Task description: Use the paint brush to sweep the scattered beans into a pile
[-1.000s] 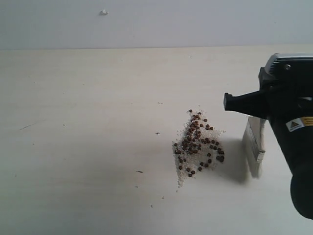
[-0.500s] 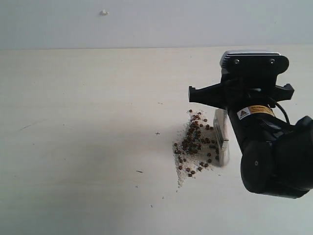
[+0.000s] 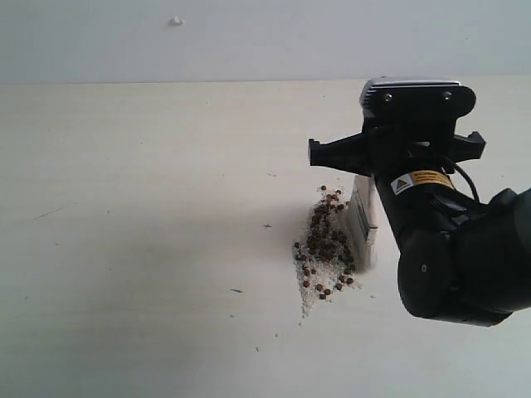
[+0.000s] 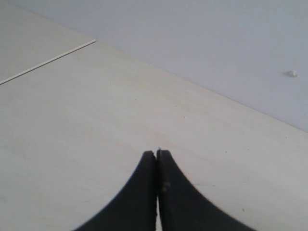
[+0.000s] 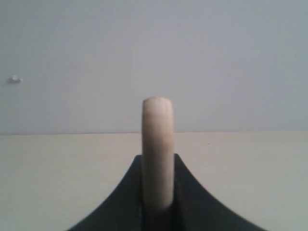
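The beans (image 3: 325,247) lie mostly drawn into one loose pile (image 3: 328,237). A few strays and pale crumbs trail off its near end, so I judge the sweeping largely done, with only tidying left. The paint brush (image 3: 362,222) stands with its bristles against the pile's edge, straight below the right pincer (image 5: 158,161), which is clamped on its wooden handle. The left pincer (image 4: 157,154) is closed on nothing, above the counter (image 3: 149,207).

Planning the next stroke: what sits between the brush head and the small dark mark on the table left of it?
The exterior view shows the beans right against the paint brush, then bare table up to the mark.
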